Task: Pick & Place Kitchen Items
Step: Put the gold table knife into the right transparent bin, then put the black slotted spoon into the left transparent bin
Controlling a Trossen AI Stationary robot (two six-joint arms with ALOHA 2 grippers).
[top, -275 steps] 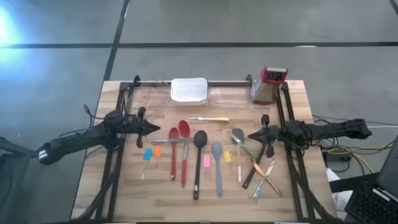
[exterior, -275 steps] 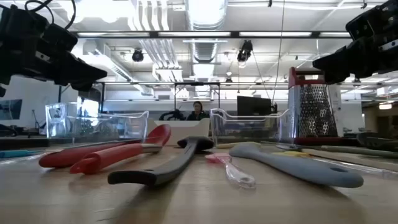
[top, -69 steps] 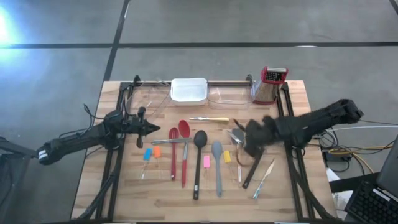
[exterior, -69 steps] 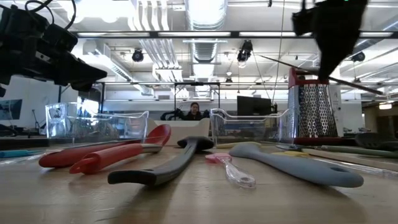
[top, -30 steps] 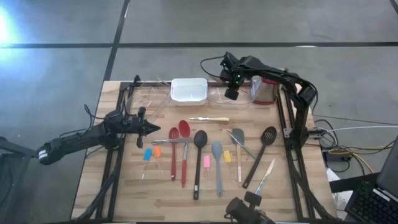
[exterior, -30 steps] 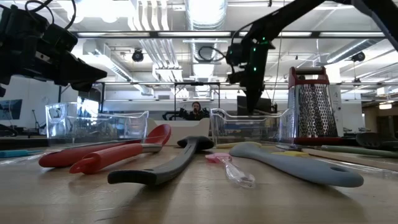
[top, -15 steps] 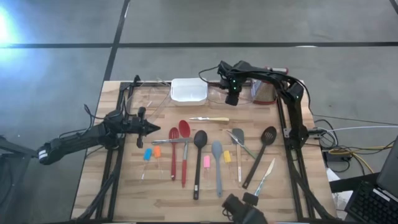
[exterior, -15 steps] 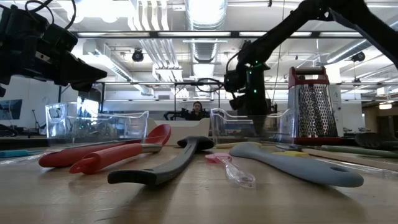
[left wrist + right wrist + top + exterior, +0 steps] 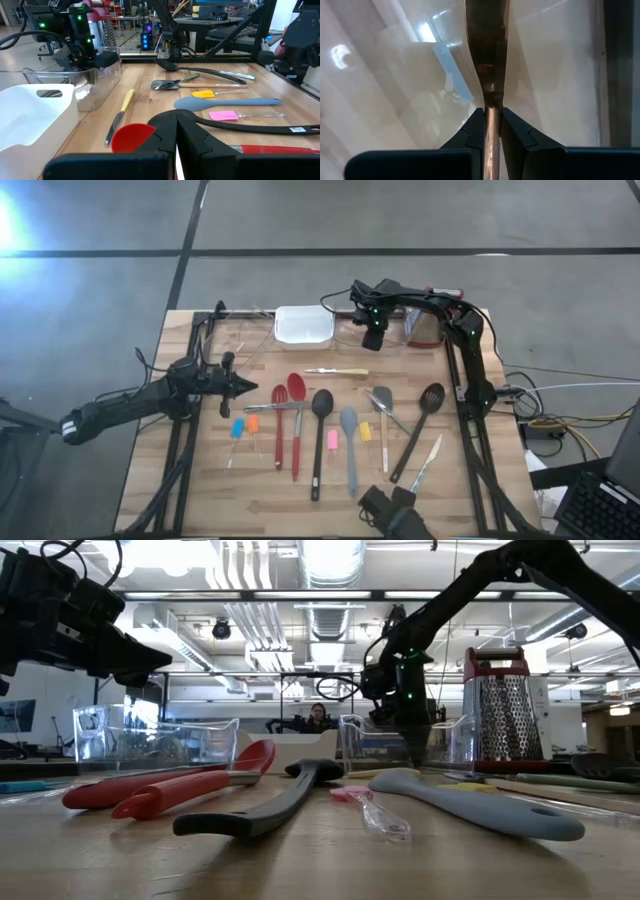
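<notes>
The placing step was judged to be in hand. The right gripper (image 9: 373,335) was positioned at the far edge of the table (image 9: 470,490), over the clear bin (image 9: 365,333) located between the white tray (image 9: 303,324) and the grater (image 9: 432,315). Its fingers (image 9: 472,130) were seen clamped on a thin metal utensil (image 9: 487,55), which was held level, low in the bin (the utensil's kind could not be determined from the wrist view). The left gripper (image 9: 243,387) was held waiting above the table's left side, jaws together and empty. The remaining items were laid out mid-table: red spoons (image 9: 289,420), a black spoon (image 9: 319,435), a grey spatula (image 9: 349,445), a pale-handled knife (image 9: 336,371) and small spatulas (image 9: 245,425). For the next move, it was judged that the jaws had to be parted before any withdrawal.
</notes>
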